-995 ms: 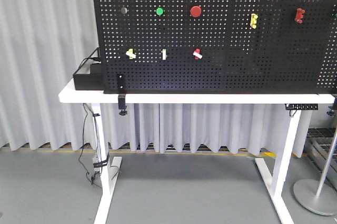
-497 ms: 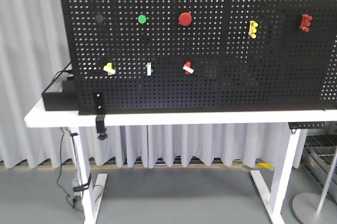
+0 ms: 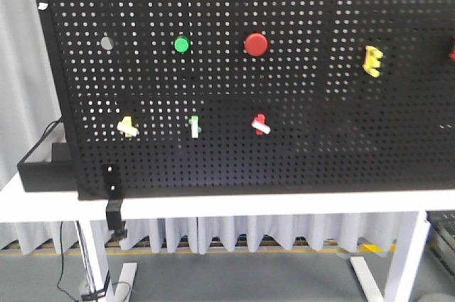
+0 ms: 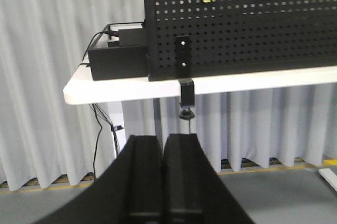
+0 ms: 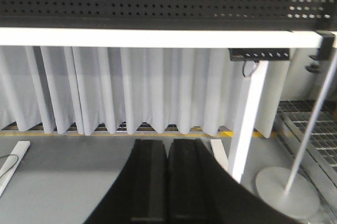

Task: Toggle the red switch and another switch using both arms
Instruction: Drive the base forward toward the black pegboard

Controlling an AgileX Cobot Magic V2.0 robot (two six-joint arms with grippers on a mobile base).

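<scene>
White table before grey curtains bears a black pegboard. Low on it sit the red switch and the pale yellow switch — green toggle between. Left gripper and right gripper — fingers together, empty, well apart from the board.

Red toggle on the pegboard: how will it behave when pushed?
The red switch is fixed to the pegboard, so it likely pivots rather than slides. Its white lever looks short and stiff, probably snapping over under light force. Being tiny, it may let a pushing contact slip off.
</scene>
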